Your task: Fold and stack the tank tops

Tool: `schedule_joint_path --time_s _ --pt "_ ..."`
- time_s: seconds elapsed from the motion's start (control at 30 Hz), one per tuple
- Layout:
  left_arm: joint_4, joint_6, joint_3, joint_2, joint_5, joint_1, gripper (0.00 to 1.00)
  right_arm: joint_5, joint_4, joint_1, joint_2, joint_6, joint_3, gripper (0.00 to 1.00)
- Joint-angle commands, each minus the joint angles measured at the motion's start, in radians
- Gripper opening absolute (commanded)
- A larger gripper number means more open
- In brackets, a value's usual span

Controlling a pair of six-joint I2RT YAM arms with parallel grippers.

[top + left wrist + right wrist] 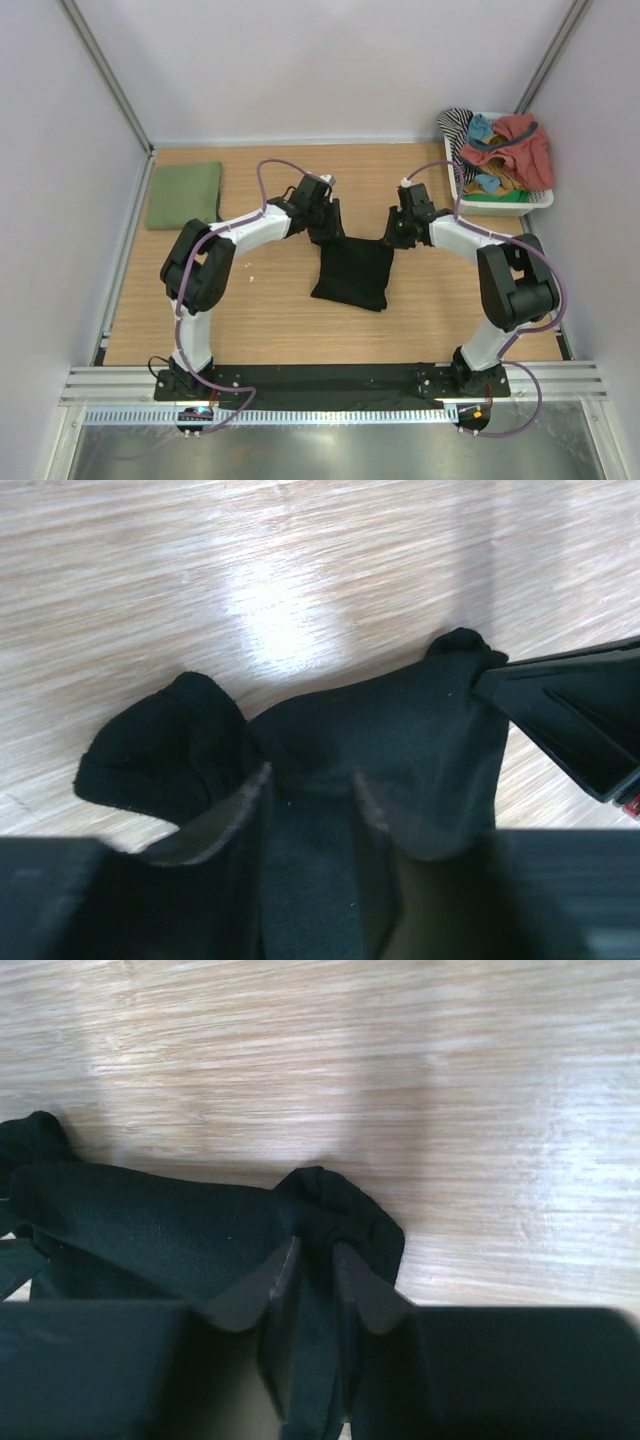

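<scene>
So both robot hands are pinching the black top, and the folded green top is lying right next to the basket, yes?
Not quite. The top view shows the folded green top lying at the far left corner of the table, while the basket sits at the far right. The left gripper and right gripper are both still closing on the black top.

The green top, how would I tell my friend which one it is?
Start at the wooden table and go to its far left corner. The green top lies there folded into a flat square, all alone. The black top sits mid-table, with the left tool and right tool still closing on it, and the other clothes are heaped in the white basket far right.
</scene>
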Motion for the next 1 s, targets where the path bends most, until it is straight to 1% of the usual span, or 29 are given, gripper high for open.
schedule_joint_path --time_s 0.0,0.03,0.07,0.1,0.13,0.17,0.27,0.33,0.4,0.53,0.57,0.7,0.73,0.8,0.83,0.9,0.97 --pt "-0.002 -0.009 0.052 0.029 0.001 0.007 0.34 -0.042 0.054 -0.005 0.012 -0.008 0.040 0.19" --pt "-0.002 -0.013 0.056 0.032 0.003 0.007 0.31 -0.046 0.054 -0.005 0.014 -0.011 0.041 0.15" --pt "0.000 -0.013 0.059 0.036 0.005 0.007 0.24 -0.049 0.056 -0.005 0.017 -0.011 0.046 0.10" --pt "-0.002 -0.013 0.065 0.039 0.005 0.007 0.19 -0.052 0.051 -0.007 0.018 -0.011 0.046 0.04" --pt "-0.005 -0.012 0.067 0.042 0.002 0.007 0.14 -0.072 0.054 -0.007 0.015 -0.011 0.047 0.01" --pt "-0.017 -0.007 0.070 0.041 -0.005 0.007 0.00 -0.080 0.059 -0.005 0.009 -0.011 0.038 0.01" --pt "-0.052 0.002 0.073 0.006 -0.024 0.009 0.00 -0.092 0.074 -0.007 -0.034 -0.011 0.018 0.01" --pt "-0.072 0.007 0.062 -0.029 -0.069 0.007 0.00 -0.091 0.072 -0.005 -0.067 -0.014 0.006 0.01" --pt "-0.095 0.011 0.043 -0.092 -0.095 0.007 0.00 -0.092 0.063 -0.005 -0.123 -0.017 -0.014 0.01" --pt "-0.118 0.008 -0.003 -0.200 -0.091 0.007 0.00 -0.092 0.059 -0.005 -0.233 -0.026 -0.066 0.01" --pt "-0.120 0.004 -0.025 -0.250 -0.092 0.007 0.00 -0.094 0.057 -0.004 -0.276 -0.026 -0.074 0.01" --pt "-0.118 -0.001 -0.079 -0.345 -0.112 0.007 0.00 -0.100 0.040 -0.004 -0.368 -0.034 -0.098 0.01" --pt "-0.106 -0.004 -0.086 -0.352 -0.120 0.007 0.07 -0.097 0.036 -0.005 -0.376 -0.035 -0.095 0.01" --pt "-0.118 -0.001 -0.074 -0.318 -0.118 0.007 0.30 -0.089 0.017 -0.005 -0.377 -0.043 -0.089 0.01" --pt "-0.132 0.001 -0.063 -0.301 -0.111 0.007 0.47 -0.085 0.014 -0.005 -0.370 -0.043 -0.088 0.01" --pt "-0.132 -0.002 -0.033 -0.246 -0.065 0.007 0.54 -0.077 0.010 -0.005 -0.344 -0.045 -0.083 0.01" --pt "-0.111 -0.016 -0.013 -0.209 -0.031 0.007 0.57 -0.071 0.016 -0.005 -0.325 -0.046 -0.082 0.01"
